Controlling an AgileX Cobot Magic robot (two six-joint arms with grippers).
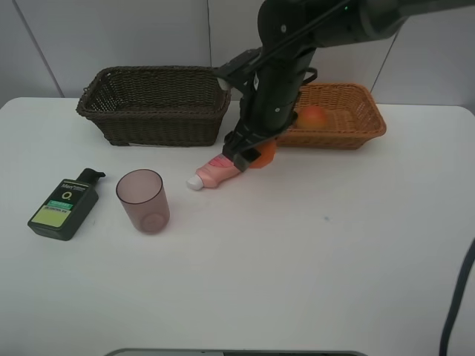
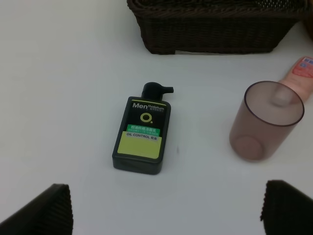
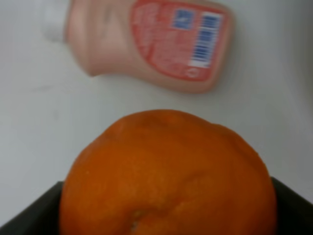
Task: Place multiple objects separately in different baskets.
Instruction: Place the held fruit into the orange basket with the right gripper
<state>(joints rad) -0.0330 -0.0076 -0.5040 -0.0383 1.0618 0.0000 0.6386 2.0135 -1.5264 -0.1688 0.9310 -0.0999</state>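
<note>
We have one red-orange fruit [image 1: 313, 115] in the tan basket [image 1: 373, 123]. The right claw [image 1: 249, 153] grips the orange [image 3: 166, 176] and the left claw [image 2: 171, 209] gapes. The pump bottle [image 2: 142, 133], pink bottle [image 1: 214, 172] and cup [image 1: 142, 200] await.

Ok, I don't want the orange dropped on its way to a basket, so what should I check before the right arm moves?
1. Right gripper closed on the orange: ok.
2. Orange clear of the pink bottle lying beside it: ok.
3. Light basket shows room beside the peach-like fruit: ok.
4. Left gripper open short of the pump bottle, off the path: ok.
5. Cup upright, off the path: ok.
</note>
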